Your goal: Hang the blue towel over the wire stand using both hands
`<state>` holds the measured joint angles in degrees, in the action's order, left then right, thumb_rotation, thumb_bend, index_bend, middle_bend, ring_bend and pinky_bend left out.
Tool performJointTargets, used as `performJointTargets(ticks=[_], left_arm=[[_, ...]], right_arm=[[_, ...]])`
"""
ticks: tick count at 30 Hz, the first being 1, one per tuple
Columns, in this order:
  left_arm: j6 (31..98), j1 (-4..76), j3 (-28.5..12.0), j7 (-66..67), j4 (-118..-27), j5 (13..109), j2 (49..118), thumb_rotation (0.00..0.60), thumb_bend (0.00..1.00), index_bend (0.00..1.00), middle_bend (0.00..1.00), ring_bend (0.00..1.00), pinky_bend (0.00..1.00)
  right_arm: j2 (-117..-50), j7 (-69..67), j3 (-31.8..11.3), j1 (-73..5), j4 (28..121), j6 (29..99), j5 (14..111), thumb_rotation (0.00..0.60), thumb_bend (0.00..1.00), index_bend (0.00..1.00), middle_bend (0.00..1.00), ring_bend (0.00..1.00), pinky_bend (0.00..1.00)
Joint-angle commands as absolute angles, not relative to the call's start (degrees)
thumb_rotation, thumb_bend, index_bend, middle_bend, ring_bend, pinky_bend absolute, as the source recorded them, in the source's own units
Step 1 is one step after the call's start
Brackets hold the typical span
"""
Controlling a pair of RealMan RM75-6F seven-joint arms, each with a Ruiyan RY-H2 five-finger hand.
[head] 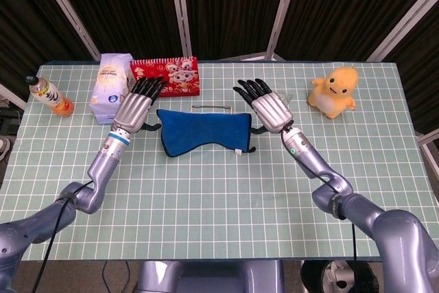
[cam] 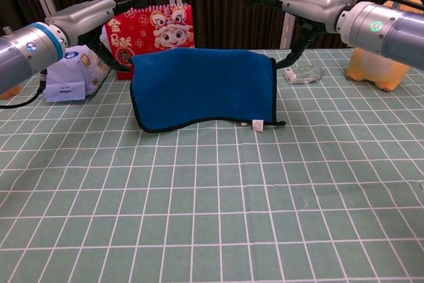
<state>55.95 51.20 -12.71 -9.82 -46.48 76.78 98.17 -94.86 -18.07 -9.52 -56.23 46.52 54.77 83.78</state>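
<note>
The blue towel (head: 202, 130) hangs spread flat over the wire stand between my two hands, each open near an upper corner. My left hand (head: 136, 108) has let go of the left corner, fingers stretched out toward the back. On the other side, my right hand (head: 269, 109) has let go of the right corner too. A bar of the wire stand (head: 211, 107) shows just beyond the towel's upper edge, apart from it. In the chest view the towel (cam: 202, 91) hides the stand entirely, with the left hand (cam: 83, 16) and right hand (cam: 311, 3) at its top corners.
A tissue pack (head: 113, 87) and a red calendar (head: 168, 73) stand at the back left, with a bottle (head: 48, 95) at the far left edge. A yellow duck toy (head: 333, 92) sits back right. A small clear plastic item (cam: 303, 74) lies behind the towel's right side.
</note>
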Motion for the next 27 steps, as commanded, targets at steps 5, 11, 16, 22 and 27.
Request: performJointTargets(ticks=[5,11,16,22,27], left_arm=[[56.5,47.2,-11.5,-8.6,-50.7,75.7,93.1,0.600,0.02,0.00,0.00,0.00,0.00],[62.0,42.1,-9.4,-9.2,-57.7,77.8,86.7,0.600,0.02,0.00,0.00,0.00,0.00],[67.7,37.0,-7.8,-7.2,-66.2,79.1,80.2,0.600,0.02,0.00,0.00,0.00,0.00],[75.7,29.5,-5.6,0.9,-78.6,78.6,73.8,0.600,0.02,0.00,0.00,0.00,0.00],[83.1,23.0,-3.1,7.9,-87.9,78.8,70.7,0.600,0.02,0.00,0.00,0.00,0.00]], right_arm=[[-88.6,-14.4,-9.0,-52.7,55.9,58.9,84.2,0.600,0.06,0.05,0.00,0.00,0.00],[-81.4,-10.3,-7.6,-47.7,66.4,63.7,85.0,0.600,0.02,0.05,0.00,0.00,0.00],[-75.7,-6.9,-5.6,-42.4,73.4,68.7,85.7,0.600,0.00,0.05,0.00,0.00,0.00],[-70.0,-3.7,-3.0,-34.6,79.7,76.0,86.4,0.600,0.00,0.04,0.00,0.00,0.00],[-67.0,0.1,-0.7,-27.4,84.1,82.5,85.8,0.600,0.00,0.02,0.00,0.00,0.00]])
